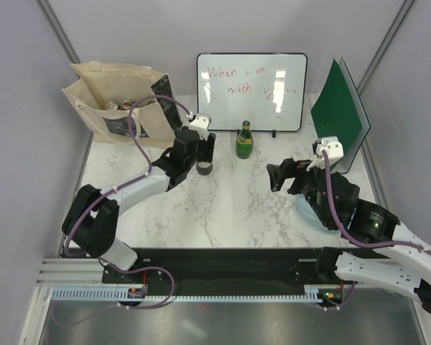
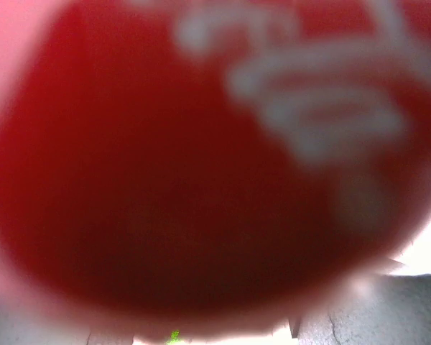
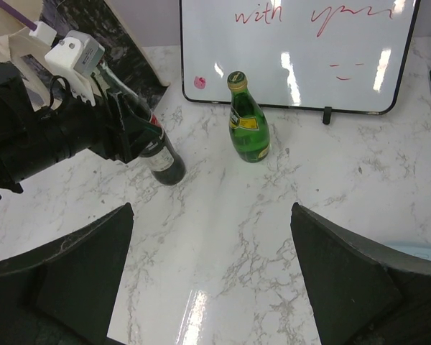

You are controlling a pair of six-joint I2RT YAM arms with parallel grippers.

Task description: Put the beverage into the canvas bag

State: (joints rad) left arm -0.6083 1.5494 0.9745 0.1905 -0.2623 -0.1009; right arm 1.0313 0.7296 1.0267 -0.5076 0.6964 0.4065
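Dark bottle with red label (image 3: 164, 159) stands upright on the marble table (image 1: 230, 208), left of centre. Left pincer (image 3: 140, 133) straddles its upper body, one finger on each side; whether it is clamped cannot be told. Green bottle (image 1: 244, 140) stands just to its right, apart. Canvas bag (image 1: 115, 100) stands at the far left corner, well apart. Right pincer (image 1: 276, 176) hovers open, holding nothing.

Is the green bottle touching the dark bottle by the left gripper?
Apart. The right wrist view shows a bare strip of marble table between the green bottle and the dark bottle; the top view agrees.
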